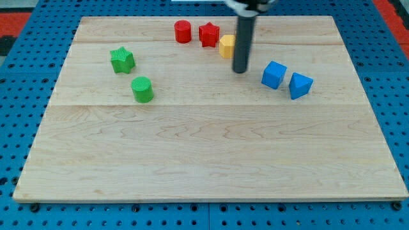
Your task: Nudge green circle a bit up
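Note:
The green circle (142, 89) is a short green cylinder on the left part of the wooden board (204, 153). A green star (122, 60) lies just above and to its left. My tip (240, 69) is the lower end of the dark rod, near the view's top centre. It stands far to the right of the green circle and touches no green block. It is right beside a yellow block (226, 46), which the rod partly hides.
A red cylinder (183, 31) and a red star (208, 34) sit near the top edge, left of the yellow block. Two blue blocks (274, 75) (300, 85) lie right of my tip. Blue perforated table surrounds the board.

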You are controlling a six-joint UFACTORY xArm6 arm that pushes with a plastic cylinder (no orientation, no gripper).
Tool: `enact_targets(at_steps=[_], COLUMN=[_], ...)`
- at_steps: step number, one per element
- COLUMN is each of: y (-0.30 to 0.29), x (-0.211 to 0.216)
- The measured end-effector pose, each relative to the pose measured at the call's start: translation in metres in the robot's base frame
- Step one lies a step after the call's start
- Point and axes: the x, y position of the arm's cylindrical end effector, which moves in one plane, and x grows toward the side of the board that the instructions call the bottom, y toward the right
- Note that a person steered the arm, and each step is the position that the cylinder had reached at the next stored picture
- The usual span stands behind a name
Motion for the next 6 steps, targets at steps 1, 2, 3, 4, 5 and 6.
enact_targets(at_steps=[1, 2, 3, 4, 5, 6], y=[-0.09, -0.179, -0.219, -0.12, -0.065, -0.177], x=[0.002, 0.01, 0.048, 0.095, 0.101, 0.097])
